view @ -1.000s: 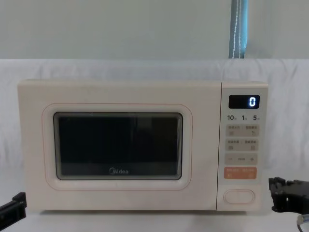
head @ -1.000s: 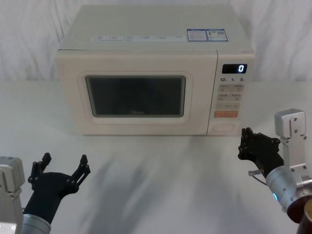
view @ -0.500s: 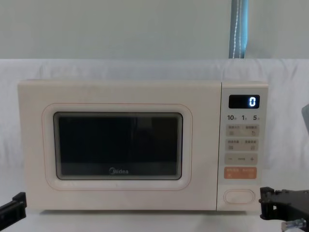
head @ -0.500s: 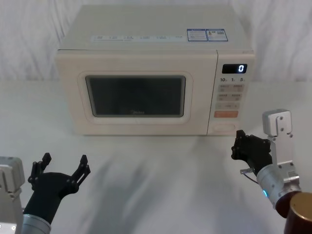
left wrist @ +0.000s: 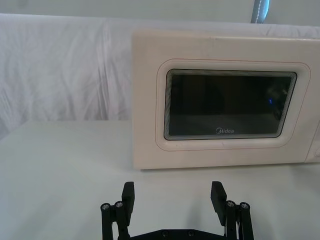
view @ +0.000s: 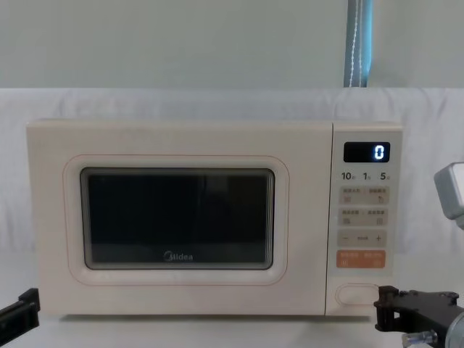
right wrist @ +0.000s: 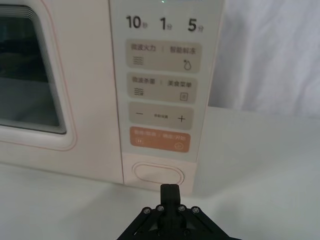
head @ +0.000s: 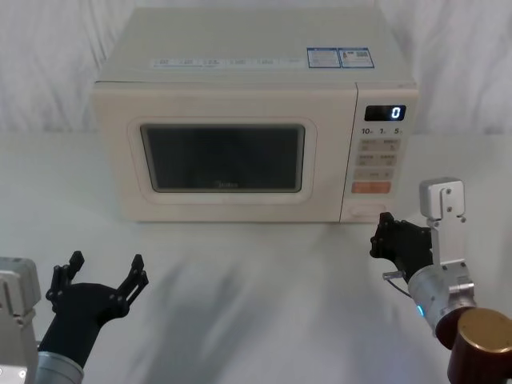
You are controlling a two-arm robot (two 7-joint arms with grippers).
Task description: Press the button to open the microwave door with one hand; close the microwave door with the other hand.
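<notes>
The cream microwave (head: 240, 48) stands at the back of the table with its door (head: 222, 158) closed flush; the door's dark window (left wrist: 227, 104) faces my left wrist. The button (right wrist: 158, 174) sits at the foot of the key panel, under the orange key (right wrist: 160, 140). My right gripper (right wrist: 170, 189) is shut, its joined fingertips pointing at the button from just in front and slightly below. In the head view the right gripper (head: 381, 234) sits just below and right of the button (head: 366, 211). My left gripper (head: 100, 272) is open and rests low at the front left, well away from the door.
White cloth covers the table (head: 256, 304) and hangs behind the microwave. The display (view: 366, 152) reads 0. Bare tabletop lies between the two grippers in front of the door.
My right gripper has moved left and forward, closing on the button at the panel's foot. The left gripper and the door have not moved.
</notes>
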